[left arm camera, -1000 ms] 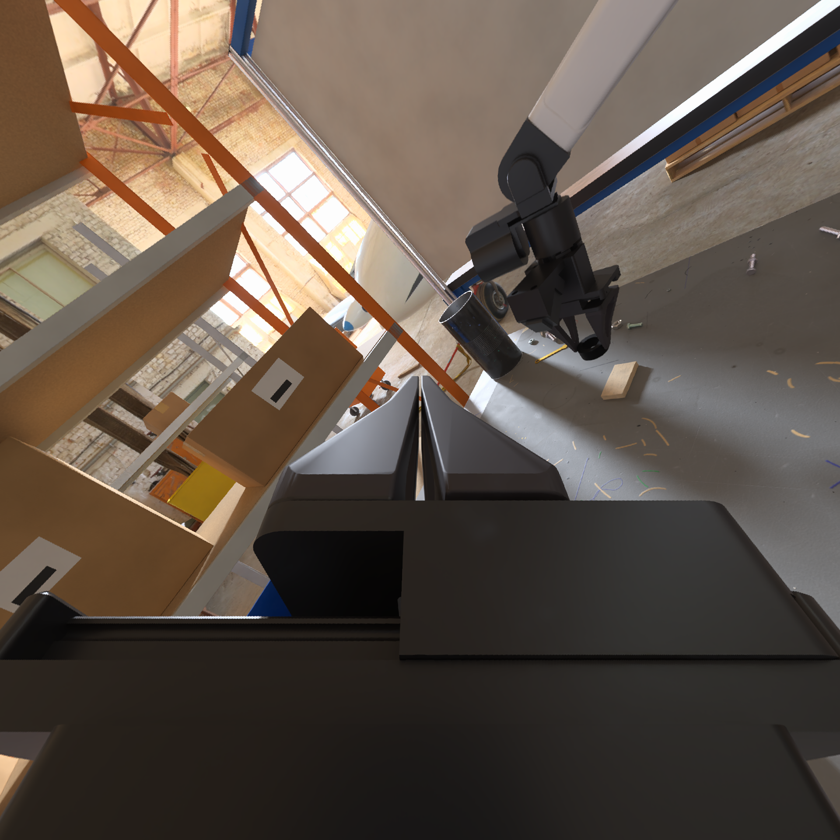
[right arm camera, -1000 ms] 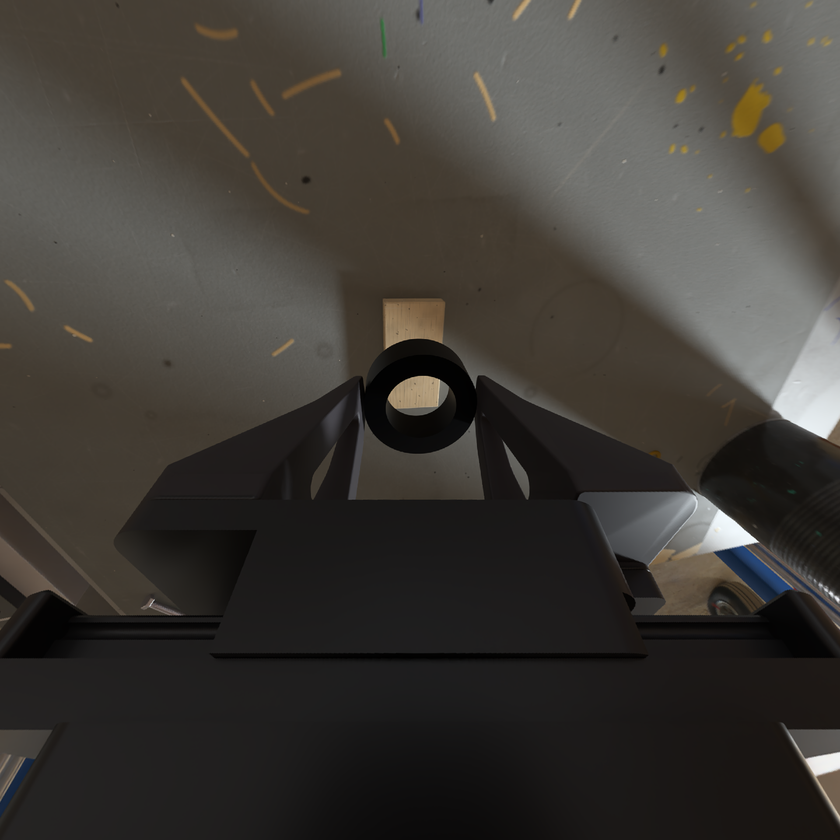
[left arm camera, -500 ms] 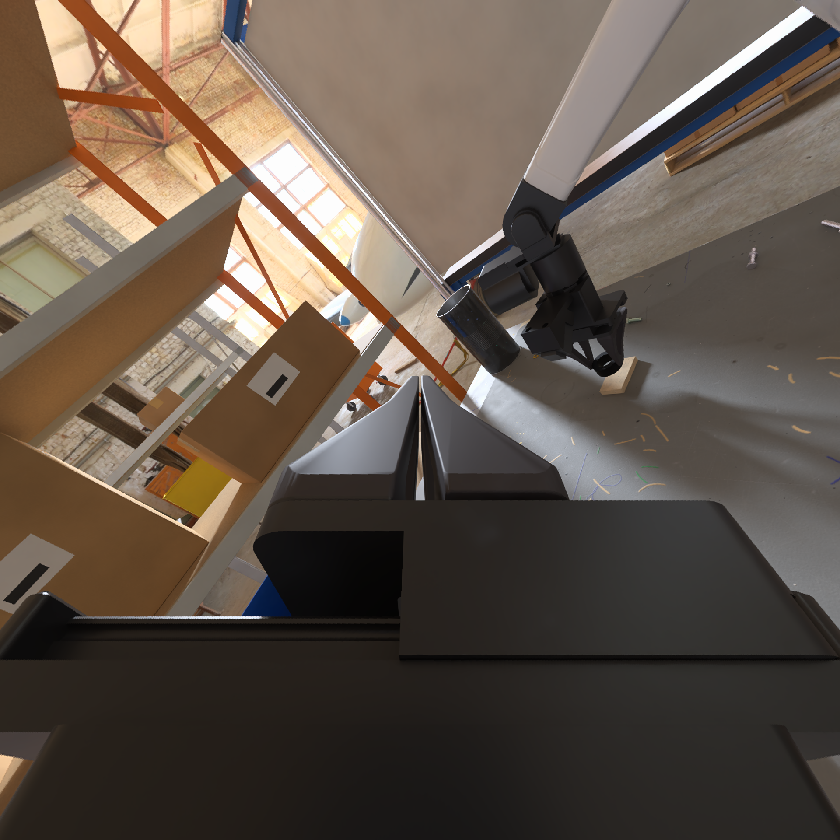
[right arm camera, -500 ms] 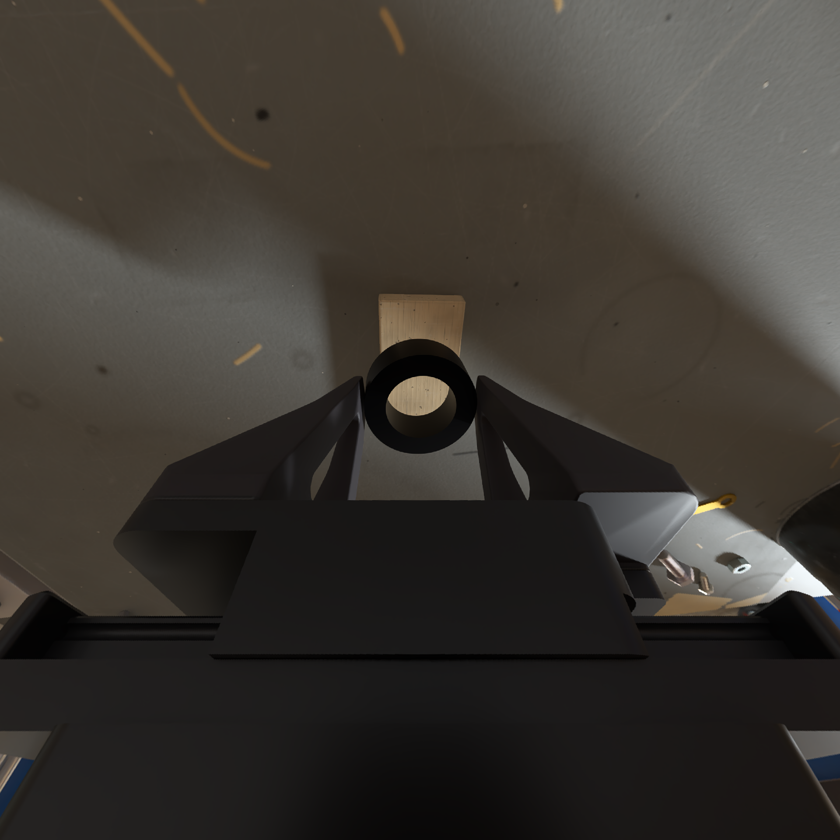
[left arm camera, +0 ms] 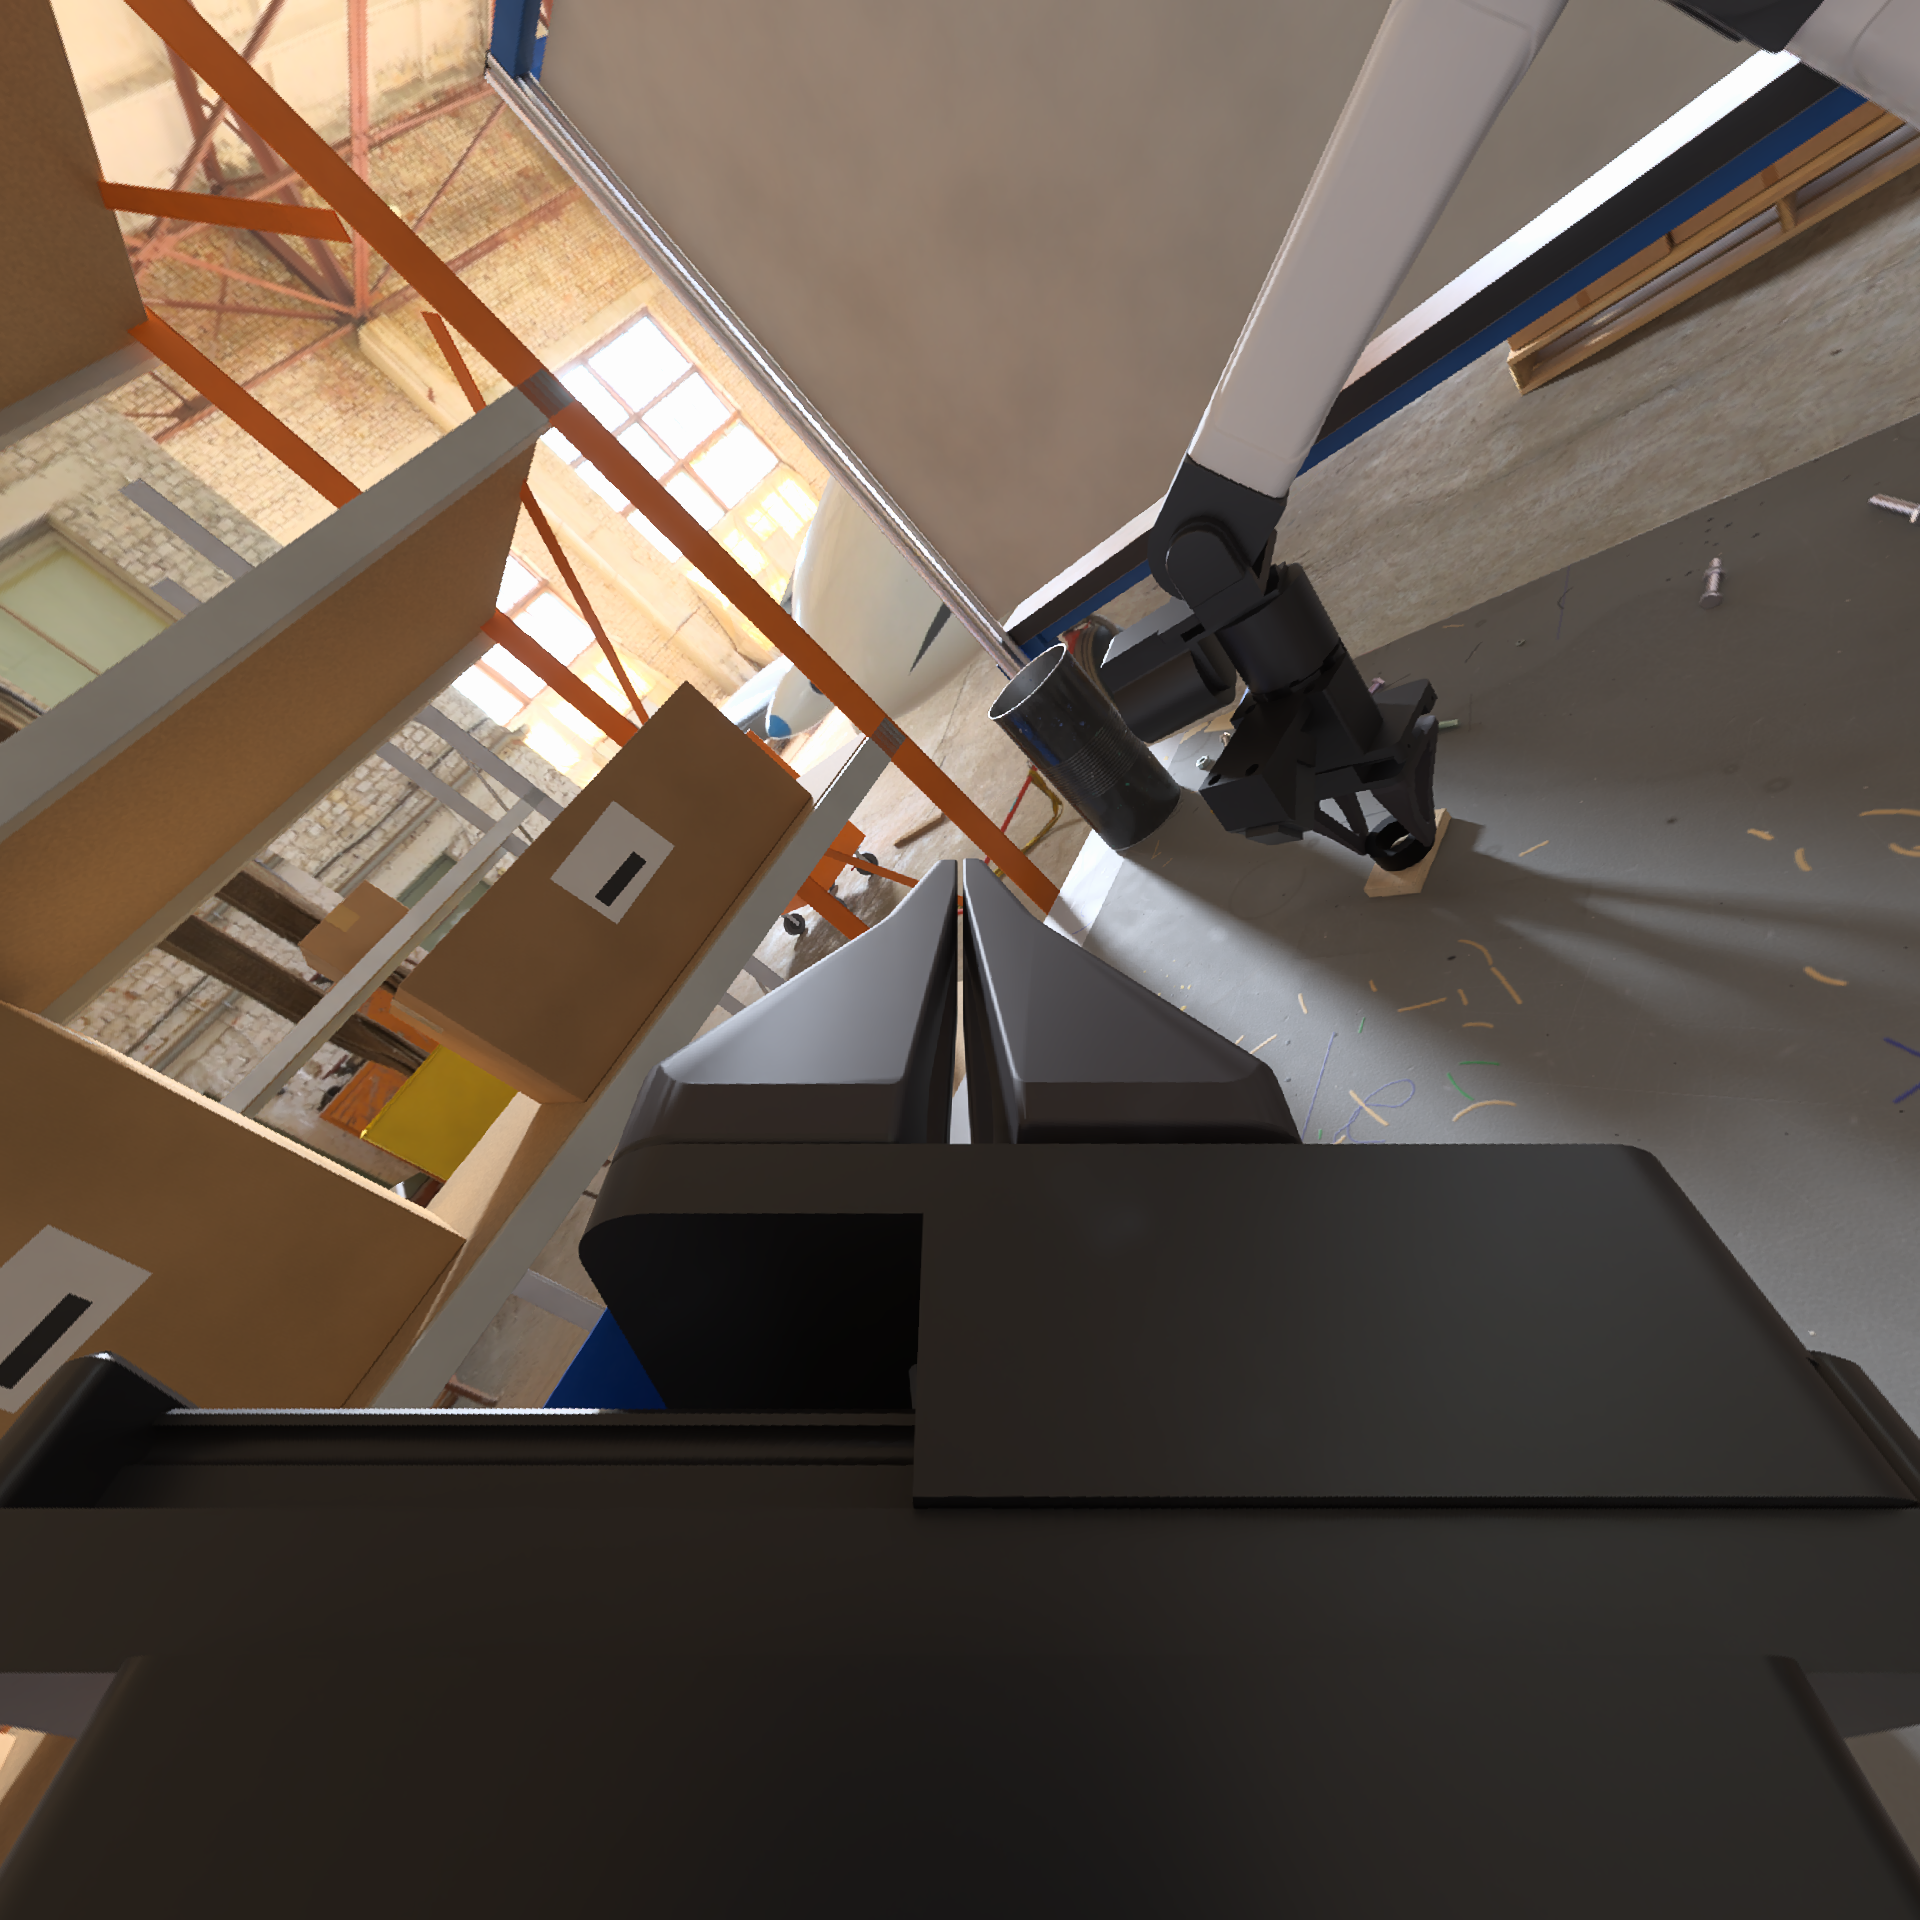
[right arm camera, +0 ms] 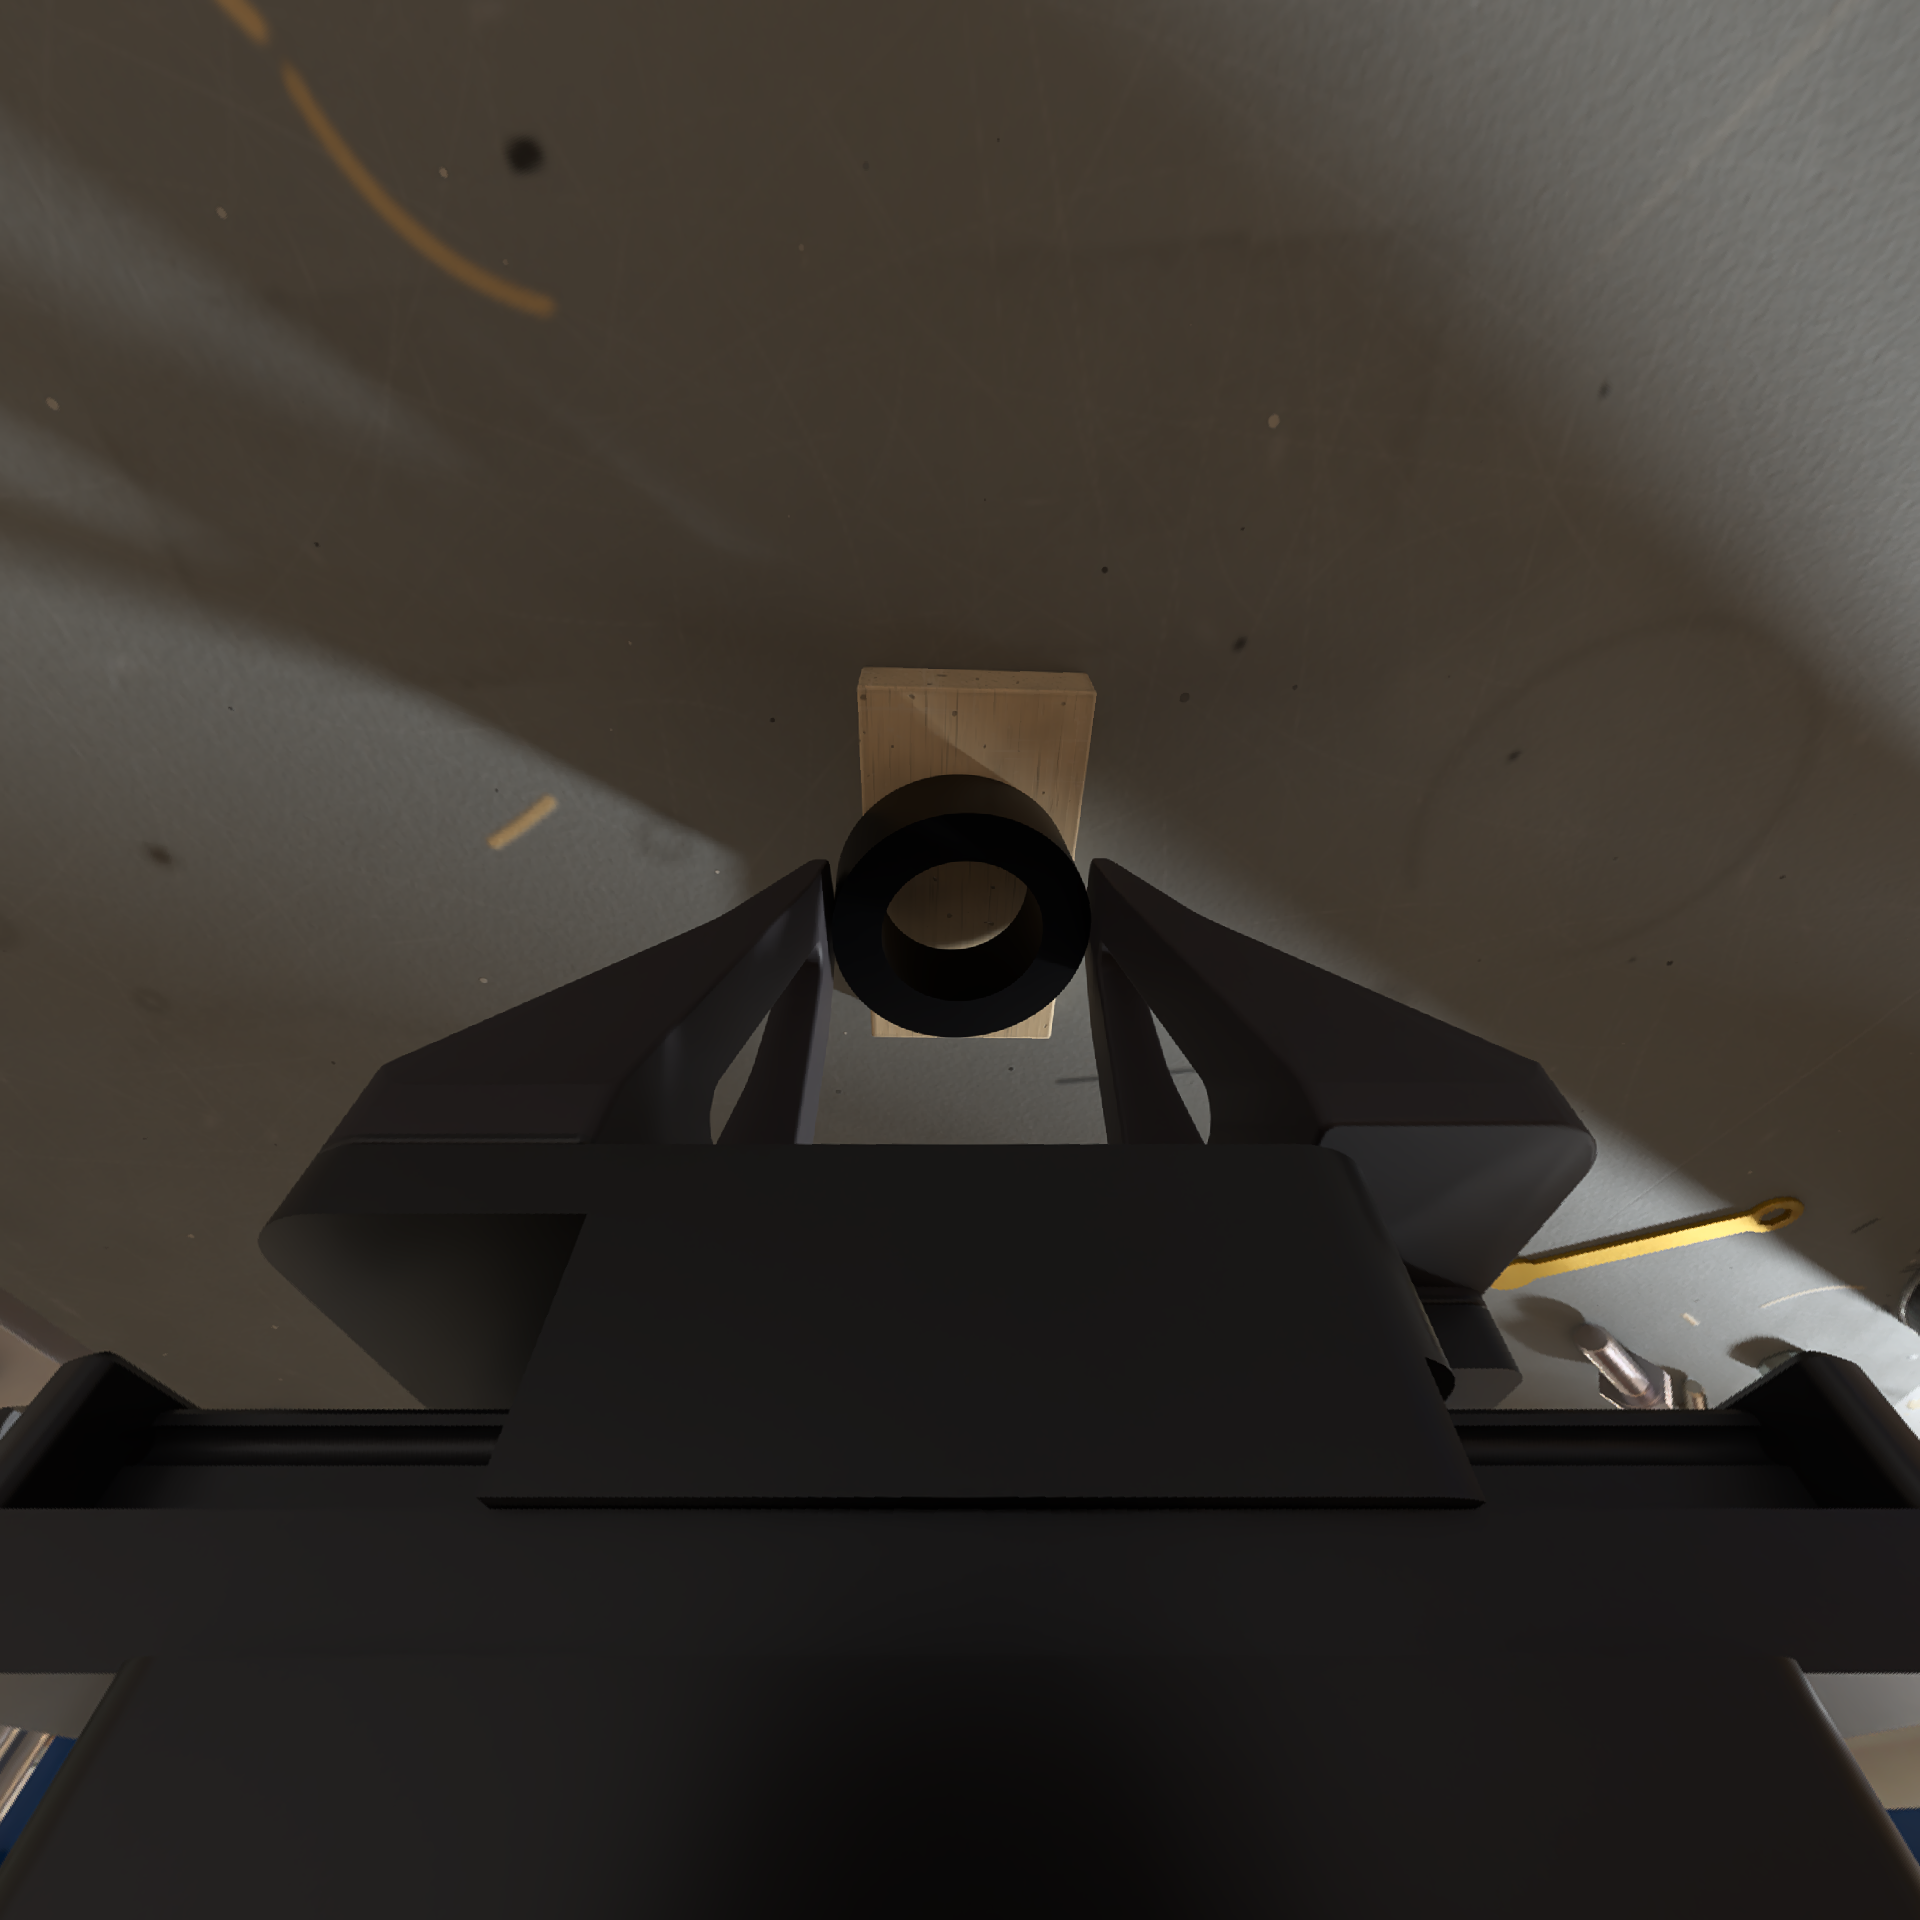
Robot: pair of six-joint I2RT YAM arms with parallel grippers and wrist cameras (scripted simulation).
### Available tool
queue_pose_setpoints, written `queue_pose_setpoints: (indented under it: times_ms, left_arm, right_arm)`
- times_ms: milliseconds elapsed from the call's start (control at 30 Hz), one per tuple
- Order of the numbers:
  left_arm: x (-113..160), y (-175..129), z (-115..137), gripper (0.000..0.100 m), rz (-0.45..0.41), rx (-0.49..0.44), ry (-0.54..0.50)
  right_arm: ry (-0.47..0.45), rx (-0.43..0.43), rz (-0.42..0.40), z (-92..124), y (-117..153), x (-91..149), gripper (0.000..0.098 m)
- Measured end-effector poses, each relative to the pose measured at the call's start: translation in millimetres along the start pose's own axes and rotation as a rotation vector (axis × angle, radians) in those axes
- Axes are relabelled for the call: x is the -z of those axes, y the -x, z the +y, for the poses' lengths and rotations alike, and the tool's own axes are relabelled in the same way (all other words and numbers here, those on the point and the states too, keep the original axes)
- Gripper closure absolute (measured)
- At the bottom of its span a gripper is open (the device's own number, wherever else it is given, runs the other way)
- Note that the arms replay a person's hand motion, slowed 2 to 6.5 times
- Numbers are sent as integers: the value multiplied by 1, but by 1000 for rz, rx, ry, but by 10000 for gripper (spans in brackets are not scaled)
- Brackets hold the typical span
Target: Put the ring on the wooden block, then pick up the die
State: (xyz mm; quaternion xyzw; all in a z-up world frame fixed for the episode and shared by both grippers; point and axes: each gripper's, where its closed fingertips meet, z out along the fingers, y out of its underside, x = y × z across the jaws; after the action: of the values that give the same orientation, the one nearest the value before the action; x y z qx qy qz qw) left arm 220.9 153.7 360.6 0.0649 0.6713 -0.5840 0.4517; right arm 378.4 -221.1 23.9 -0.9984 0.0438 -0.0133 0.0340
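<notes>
My right gripper [right arm camera: 961, 906] is shut on a black ring [right arm camera: 894, 966] and holds it right over a pale wooden block [right arm camera: 977, 727] that lies on the grey table. The block shows through the ring's hole. In the left wrist view the right gripper [left arm camera: 1387, 840] with the ring [left arm camera: 1390, 844] hangs low over the block [left arm camera: 1405, 878], far off at the upper right. My left gripper [left arm camera: 960, 883] is shut and empty, raised and pointing off the table's edge. No die is in view.
A dark cylinder [left arm camera: 1086, 748] stands near the table's far edge beside the right arm. A yellow flat tool [right arm camera: 1642, 1242] and a metal bolt [right arm camera: 1621, 1377] lie to the right of the right gripper. Shelves with cardboard boxes [left arm camera: 603, 894] stand beyond the table.
The right gripper has come down with the ring toward the wooden block, which now looks larger and sits directly under the ring. The left gripper has shifted slightly.
</notes>
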Motion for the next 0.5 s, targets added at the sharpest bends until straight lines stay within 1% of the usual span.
queue_pose_setpoints:
  times_ms: [233, 400, 433, 467, 500]
  left_arm:
    - [-2, -2, 0, 993, 5, -3, 5]
    - [-2, -2, 0, 993, 8, -3, 5]
    - [-2, -2, 0, 993, 8, -3, 6]
    - [-2, -2, 0, 993, 9, -4, 6]
    - [-2, -2, 0, 993, 9, -4, 7]
  right_arm:
    - [-13, -7, -6, 0, 0, 0, 572]
    - [-10, -31, 2, 2, -2, 0, 572]
    - [-5, -38, 9, 4, -3, 1, 564]
    - [-4, -44, 18, 5, -3, 2, 531]
    - [-7, -49, 28, 5, -3, 6, 470]
